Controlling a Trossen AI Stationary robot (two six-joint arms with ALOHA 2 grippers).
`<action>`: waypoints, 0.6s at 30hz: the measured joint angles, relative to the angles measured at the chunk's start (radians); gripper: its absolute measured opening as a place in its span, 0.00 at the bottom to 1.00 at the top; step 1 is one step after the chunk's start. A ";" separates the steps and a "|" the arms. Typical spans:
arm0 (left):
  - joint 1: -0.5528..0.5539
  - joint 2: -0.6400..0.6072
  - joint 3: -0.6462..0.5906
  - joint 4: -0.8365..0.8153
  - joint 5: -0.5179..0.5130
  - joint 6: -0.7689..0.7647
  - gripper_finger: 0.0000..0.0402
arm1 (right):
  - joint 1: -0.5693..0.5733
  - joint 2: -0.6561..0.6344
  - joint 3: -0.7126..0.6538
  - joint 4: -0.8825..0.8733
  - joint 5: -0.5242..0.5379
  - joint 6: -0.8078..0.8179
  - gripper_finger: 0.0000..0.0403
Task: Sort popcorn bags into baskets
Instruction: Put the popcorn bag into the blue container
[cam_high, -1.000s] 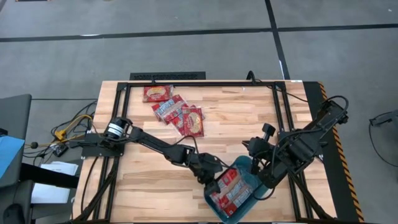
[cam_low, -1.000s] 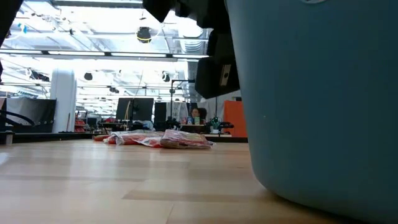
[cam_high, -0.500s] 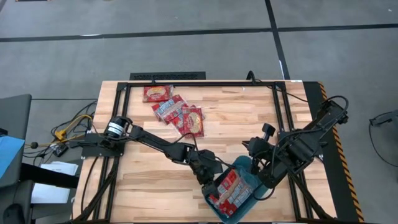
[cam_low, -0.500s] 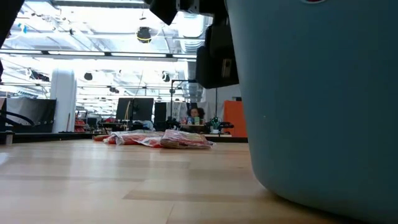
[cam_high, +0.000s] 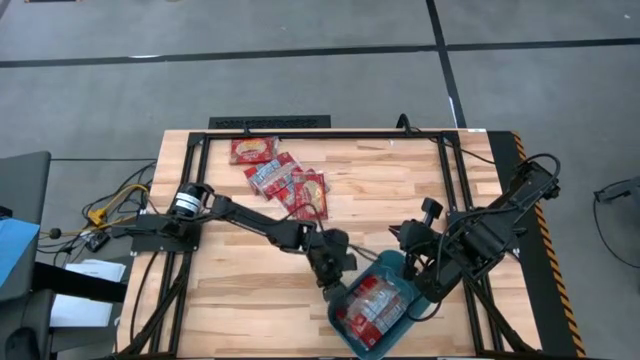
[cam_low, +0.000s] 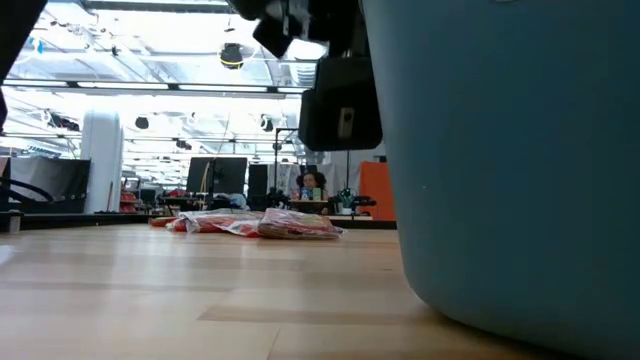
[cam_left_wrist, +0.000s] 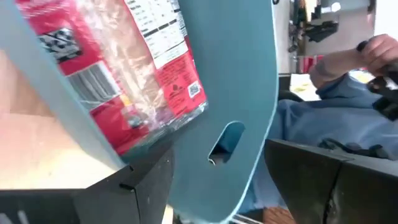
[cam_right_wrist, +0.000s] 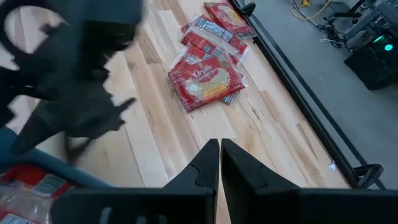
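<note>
Popcorn bags (cam_high: 280, 178): roughly halfway I'd guess. Some sit in the tub (cam_high: 392, 268), about four are left on the desk (cam_high: 230, 270). Left gripper (cam_high: 335, 282) hangs open at the tub's rim, empty. Right gripper (cam_right_wrist: 219, 163) is pinched closed, empty, beside the tub.

This is a large open robotics lab or workshop. The wooden table (cam_high: 250, 270) sits in a black metal frame (cam_high: 320, 133) on a grey concrete floor (cam_high: 300, 60). Beyond it the low view shows a long hall with bright ceiling lights (cam_low: 150, 60), a white pillar (cam_low: 102, 160), monitors (cam_low: 215, 175) and a seated person (cam_low: 308, 186) (small, far off).
</note>
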 joint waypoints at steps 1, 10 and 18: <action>0.011 -0.001 0.000 0.001 0.024 -0.007 0.59 | 0.000 0.000 0.000 0.001 0.005 0.000 0.10; 0.094 -0.166 -0.001 -0.121 0.071 0.045 0.59 | -0.005 0.000 0.000 -0.003 0.012 -0.003 0.10; 0.105 -0.452 -0.001 -0.373 -0.149 0.260 0.59 | -0.043 0.000 -0.005 -0.004 0.012 -0.009 0.10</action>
